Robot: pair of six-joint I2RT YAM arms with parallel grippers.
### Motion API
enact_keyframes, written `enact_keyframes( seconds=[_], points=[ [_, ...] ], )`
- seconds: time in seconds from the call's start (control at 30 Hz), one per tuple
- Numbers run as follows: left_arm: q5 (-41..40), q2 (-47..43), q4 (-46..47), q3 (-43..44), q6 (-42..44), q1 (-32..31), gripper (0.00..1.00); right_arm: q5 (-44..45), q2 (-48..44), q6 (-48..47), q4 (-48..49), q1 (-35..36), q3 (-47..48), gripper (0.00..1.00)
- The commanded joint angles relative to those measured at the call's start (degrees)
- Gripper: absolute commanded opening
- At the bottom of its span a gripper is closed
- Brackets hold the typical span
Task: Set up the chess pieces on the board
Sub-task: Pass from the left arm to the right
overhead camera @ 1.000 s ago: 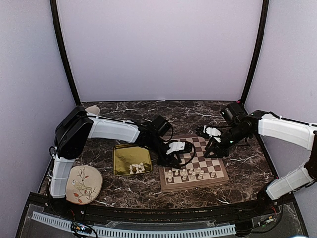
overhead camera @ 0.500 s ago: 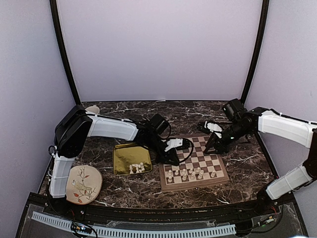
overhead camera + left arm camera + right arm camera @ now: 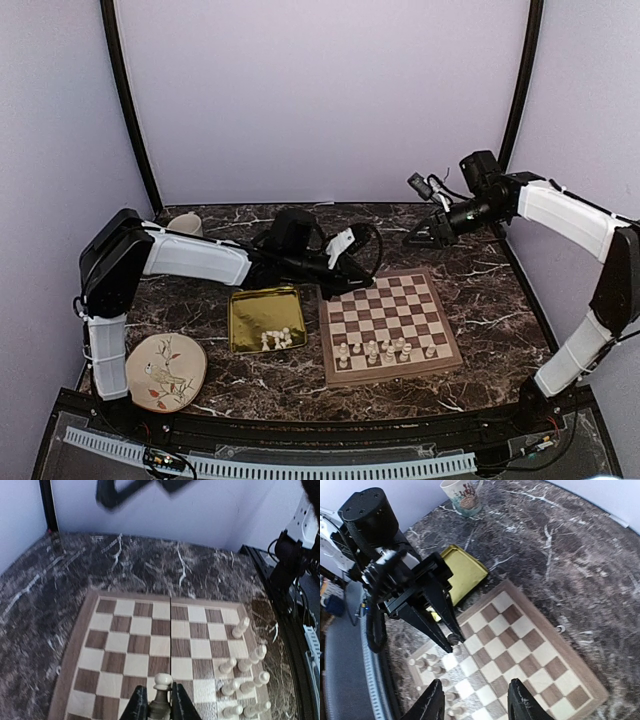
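One chess piece [image 3: 162, 684] is now pinched in the left jaws, which have closed tight on its stem within the last second. It is held at the left side of the board [image 3: 395, 300]. Its base is cut off at the bottom of the left wrist view, so I cannot tell whether it is clear of the squares. The left arm [image 3: 200, 262] has drawn back along that side toward the board's far left corner. The right jaws stand partly open with nothing between them. The right arm [image 3: 560, 215] has lifted off the board's far right corner and hangs over the worktop [image 3: 480, 255] behind the board.

Several pieces [image 3: 385, 350] stand in loose rows along the board's near edge. A small cluster [image 3: 278, 338] lies in the gold tray [image 3: 250, 305] just beside the board's left edge.

I judge that a pickup has just finished and a handover comes next: the right jaws need to take the held piece before the left jaws let go. With the cluster waiting in the tray, the setup looks roughly half done
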Motion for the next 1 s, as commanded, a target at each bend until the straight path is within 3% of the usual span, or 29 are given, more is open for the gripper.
enact_keyframes(
  seconds=[0.0, 0.23, 0.37, 0.57, 0.97],
  points=[
    [-3.3, -4.0, 12.1, -1.3, -5.0, -0.7, 0.14, -13.8, 5.9, 6.1, -4.5, -0.3, 0.7, 0.44],
    [-4.1, -3.9, 14.3, -1.3, -4.9, -1.6, 0.16, -22.2, 10.0, 9.3, -3.8, 0.9, 0.2, 0.49],
    [-4.0, -3.9, 14.6, -1.3, -4.9, -1.7, 0.16, -25.5, 11.2, 11.9, -2.1, 1.6, -0.3, 0.46],
    [-3.7, -3.9, 15.4, -1.7, -5.0, -1.9, 0.16, -27.0, 11.7, 14.9, 1.0, 2.3, -2.0, 0.37],
    [-2.9, -4.1, 16.4, -1.8, -5.1, -2.2, 0.16, -26.9, 14.0, 15.4, 1.7, 2.5, -1.7, 0.33]
  ],
)
